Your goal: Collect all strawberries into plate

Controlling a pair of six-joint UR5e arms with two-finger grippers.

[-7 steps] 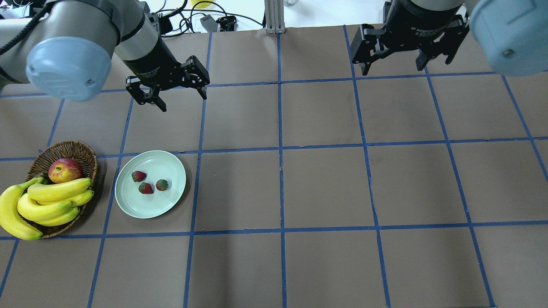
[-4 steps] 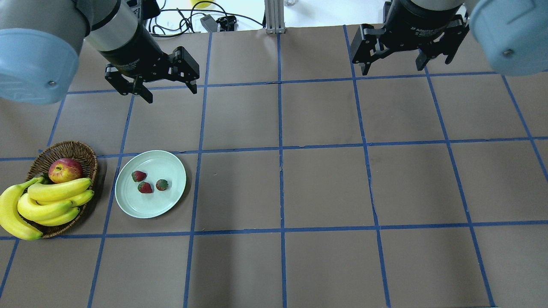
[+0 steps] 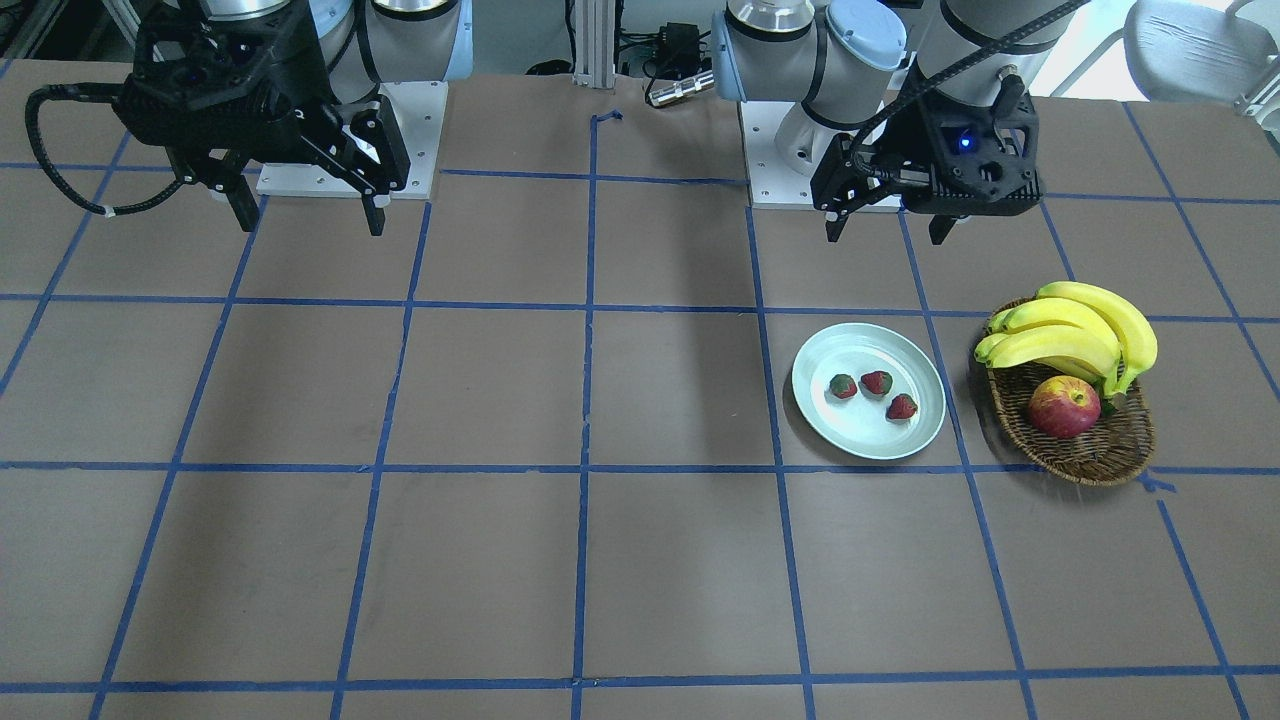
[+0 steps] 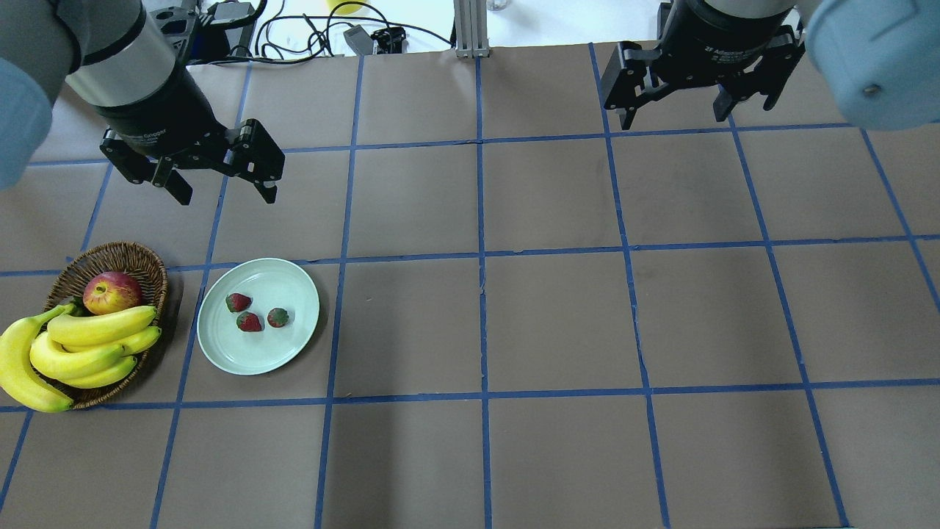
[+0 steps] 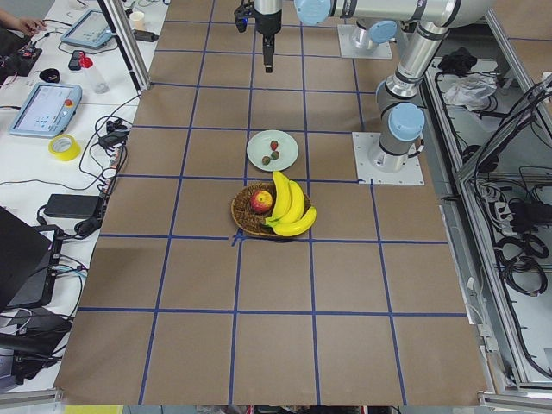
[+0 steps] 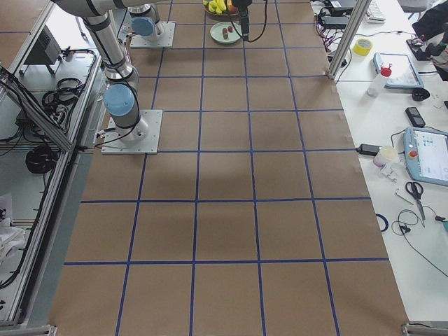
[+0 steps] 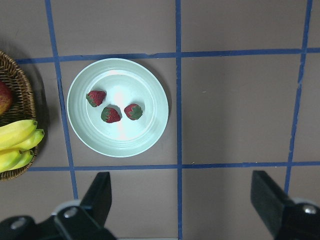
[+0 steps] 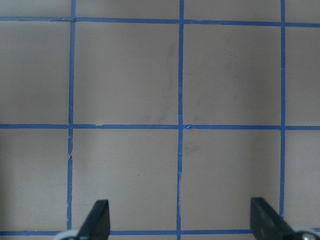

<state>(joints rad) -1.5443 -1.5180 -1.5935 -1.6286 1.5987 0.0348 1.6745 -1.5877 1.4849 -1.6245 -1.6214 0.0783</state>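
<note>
Table (image 4: 558, 316): flat brown, squared off by grid of blue tape lines (image 4: 481, 250).
Plate (image 4: 257, 358): pale mint green, plain, glossy sheen.
Strawberries (image 4: 250, 322): red, green caps; one mottled dark green over red.
Basket (image 4: 117, 257): brown wicker weave.
Apple (image 4: 111, 292): red with yellow patches and streaks.
Bananas (image 4: 88, 345): bright yellow, greenish at tips.
Left gripper (image 4: 226, 192), right gripper (image 4: 674, 117): black.
Arms (image 4: 125, 51): silver-grey; joint caps (image 4: 874, 66) pale blue.
</note>
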